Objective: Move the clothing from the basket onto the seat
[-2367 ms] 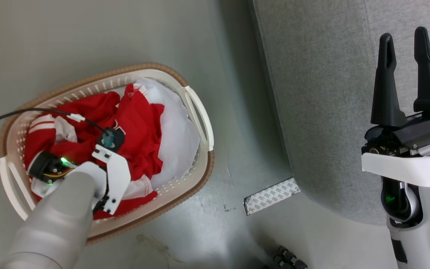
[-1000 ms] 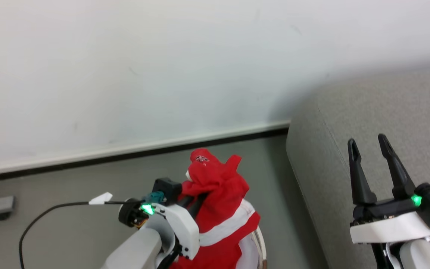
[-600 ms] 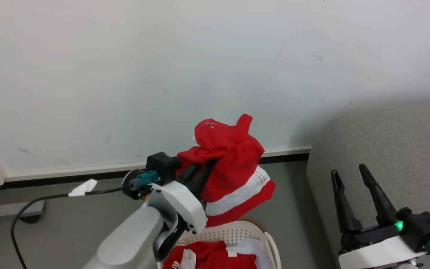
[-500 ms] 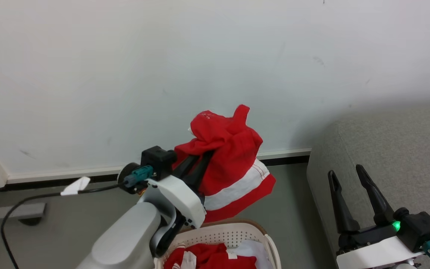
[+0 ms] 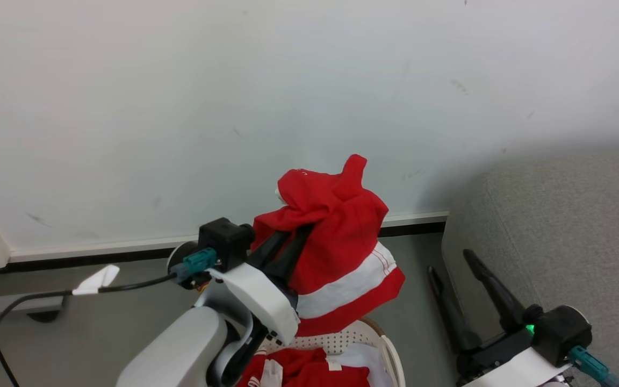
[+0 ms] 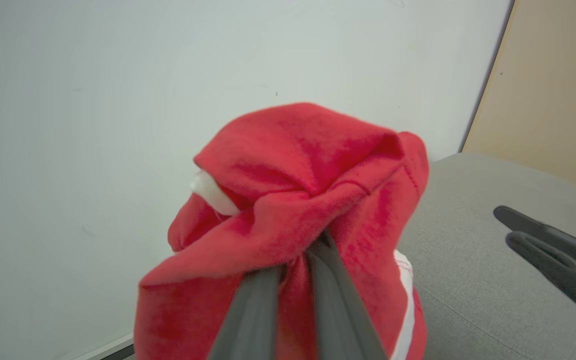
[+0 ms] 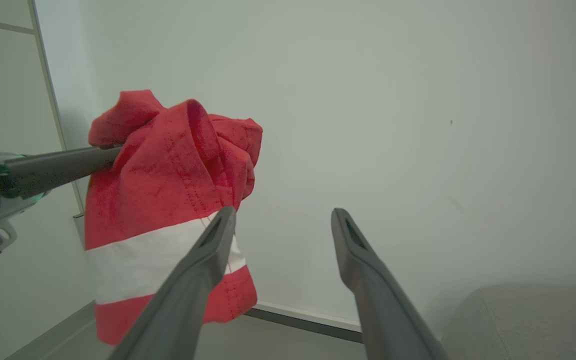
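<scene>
My left gripper point(image 5: 300, 232) is shut on a piece of the clothing, a red garment with a white stripe point(image 5: 342, 236), and holds it up in the air above the basket point(image 5: 342, 336). The garment drapes over the fingertips and hides them point(image 6: 300, 252). More red clothing point(image 5: 304, 371) lies in the cream basket at the bottom edge. The grey seat point(image 5: 556, 215) stands to the right. My right gripper point(image 5: 451, 262) is open and empty beside the seat's left edge, to the right of the hanging garment point(image 7: 168, 175).
A white wall with a dark baseboard point(image 5: 127, 252) runs behind. A black cable with a white tag point(image 5: 92, 279) trails from my left wrist. A white cloth point(image 5: 360, 361) lies in the basket. Grey floor separates basket and seat.
The head camera has tilted up from the basket. My left gripper has lifted the red garment out of the basket and drifted slightly right. My right gripper has risen, and it has leaned left in the view.
</scene>
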Available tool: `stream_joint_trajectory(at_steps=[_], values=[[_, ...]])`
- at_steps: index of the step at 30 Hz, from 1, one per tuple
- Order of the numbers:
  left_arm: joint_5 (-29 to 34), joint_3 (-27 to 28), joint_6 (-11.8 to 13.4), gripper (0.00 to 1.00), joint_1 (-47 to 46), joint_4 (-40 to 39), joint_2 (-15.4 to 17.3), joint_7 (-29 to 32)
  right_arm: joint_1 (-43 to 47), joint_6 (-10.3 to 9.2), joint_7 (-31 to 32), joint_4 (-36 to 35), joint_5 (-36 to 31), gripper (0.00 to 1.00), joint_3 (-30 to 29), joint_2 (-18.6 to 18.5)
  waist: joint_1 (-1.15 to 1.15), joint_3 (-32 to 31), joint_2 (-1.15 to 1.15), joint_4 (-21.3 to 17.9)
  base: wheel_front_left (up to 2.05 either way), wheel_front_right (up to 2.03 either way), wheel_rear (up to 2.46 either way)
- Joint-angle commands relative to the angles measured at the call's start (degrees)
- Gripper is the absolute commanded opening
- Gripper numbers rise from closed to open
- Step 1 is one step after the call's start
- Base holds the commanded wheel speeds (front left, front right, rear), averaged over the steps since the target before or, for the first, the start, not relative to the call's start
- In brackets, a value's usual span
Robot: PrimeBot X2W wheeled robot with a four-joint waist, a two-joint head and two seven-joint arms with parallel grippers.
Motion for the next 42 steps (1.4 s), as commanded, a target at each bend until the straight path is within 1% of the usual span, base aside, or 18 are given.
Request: stream_joint_trajectory(at_steps=[1, 8, 10, 15, 22, 26, 31, 35, 38, 39, 40, 42], values=[[-0.1, -0.2, 0.1, 0.0, 1.0, -0.9, 0.4, 0.3, -1.4, -0.12, 0.0, 0.9, 1.0, 1.0, 2.1, -1.2, 0.0, 0.1, 0.0, 0.3, 0.0, 0.0, 0.0], [0.2, -1.9, -0.2, 0.0, 1.3, -3.1, -0.3, 1.3, -7.0, -0.12, 0.1, 6.3, 6.0, 1.0, 12.7, -5.0, 0.0, 0.3, 0.0, 2.3, 0.0, 0.0, 0.0], [0.5, -2.7, -0.5, 0.0, 1.2, -3.4, -0.7, 1.5, -8.7, -0.12, 1.1, 8.4, 8.2, 1.0, 16.2, -5.9, 0.0, 0.2, 0.0, 3.2, 0.0, 0.0, 0.0], [1.1, -4.9, -1.4, 0.0, 1.1, -3.8, -2.2, 2.1, -12.9, -0.12, 3.4, 12.2, 15.7, 1.0, 21.7, -6.6, 0.0, -0.2, 0.0, 5.4, 0.0, 0.0, 0.0], [1.1, -7.7, -2.7, 0.0, 1.5, -3.8, -3.9, 2.9, -17.6, -0.12, 4.2, 15.6, 22.6, 1.0, 28.7, -7.3, 0.0, -0.4, 0.0, 8.6, 0.0, 0.0, 0.0], [0.8, -8.9, -3.3, 0.0, 1.9, -3.6, -4.5, 3.4, -19.8, -0.12, 3.1, 17.7, 25.0, 1.0, 31.9, -7.3, 0.0, -0.5, 0.0, 10.2, 0.0, 0.0, 0.0], [0.1, -9.7, -3.8, 0.0, 2.1, -3.1, -4.9, 3.8, -21.8, -0.12, 0.8, 19.8, 25.9, 1.0, 34.1, -6.6, 0.0, -0.5, 0.0, 11.6, 0.0, 0.0, 0.0], [-0.1, -10.0, -3.9, 0.0, 2.2, -2.8, -4.9, 3.8, -22.4, -0.12, 0.0, 19.8, 25.4, 1.0, 35.5, -6.4, 0.0, -0.4, 0.0, 12.3, 0.0, 0.0, 0.0], [-0.3, -10.0, -3.9, 0.0, 2.2, -2.6, -4.7, 3.8, -22.6, -0.12, -0.2, 18.2, 24.5, 1.0, 34.8, -6.6, 0.0, -0.2, 0.0, 12.5, 0.0, 0.0, 0.0], [-0.4, -9.9, -3.8, 0.0, 2.1, -2.5, -4.6, 3.8, -22.2, -0.12, -0.2, 17.6, 24.2, 0.73, 34.4, -6.7, 0.0, -0.2, 0.0, 12.5, 0.0, 0.0, 0.0], [-0.5, -9.9, -3.7, 0.0, 2.1, -2.5, -4.5, 3.8, -21.8, -0.12, -0.2, 17.0, 23.8, 0.0, 33.9, -6.8, 0.0, -0.2, 0.0, 12.5, 0.0, 0.0, 0.0], [-0.6, -9.8, -3.6, 0.0, 2.1, -2.3, -4.4, 3.7, -21.0, -0.12, -0.2, 16.2, 23.3, 0.0, 33.4, -6.9, 0.0, -0.2, 0.0, 12.4, 0.0, 0.0, 0.0]])
